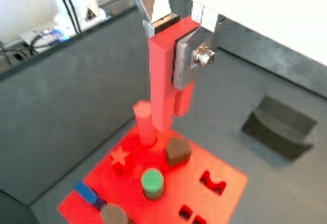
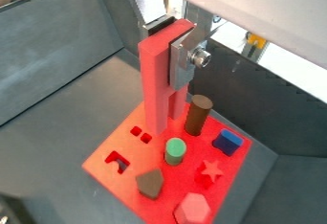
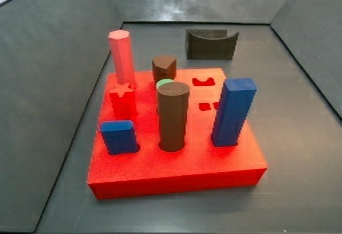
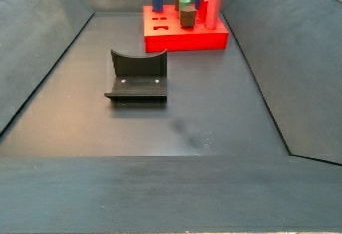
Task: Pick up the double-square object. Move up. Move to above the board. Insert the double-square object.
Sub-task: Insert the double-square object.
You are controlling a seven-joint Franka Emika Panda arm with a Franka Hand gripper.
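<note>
My gripper (image 1: pixel 174 51) shows in both wrist views (image 2: pixel 170 48). It is shut on the upper end of the double-square object (image 1: pixel 163 84), a long slim salmon-red bar that hangs upright from the silver fingers (image 2: pixel 156 94). The bar's lower end hangs over the board (image 1: pixel 220 201), a thick bright-red block with shaped holes. In a wrist view the end is near the two small square holes (image 2: pixel 140 133). I cannot tell if it touches the board. The board also shows in both side views (image 3: pixel 174 173) (image 4: pixel 189 41). Neither the gripper nor the bar shows there.
Several pegs stand in the board: a salmon hexagonal post (image 3: pixel 120 56), a brown cylinder (image 3: pixel 171 116), a tall blue block (image 3: pixel 234 110), a blue cube (image 3: pixel 118 136), a green peg (image 2: pixel 175 150) and a red star (image 2: pixel 211 170). A dark grey arched block (image 4: pixel 136 76) lies on the floor beside the board.
</note>
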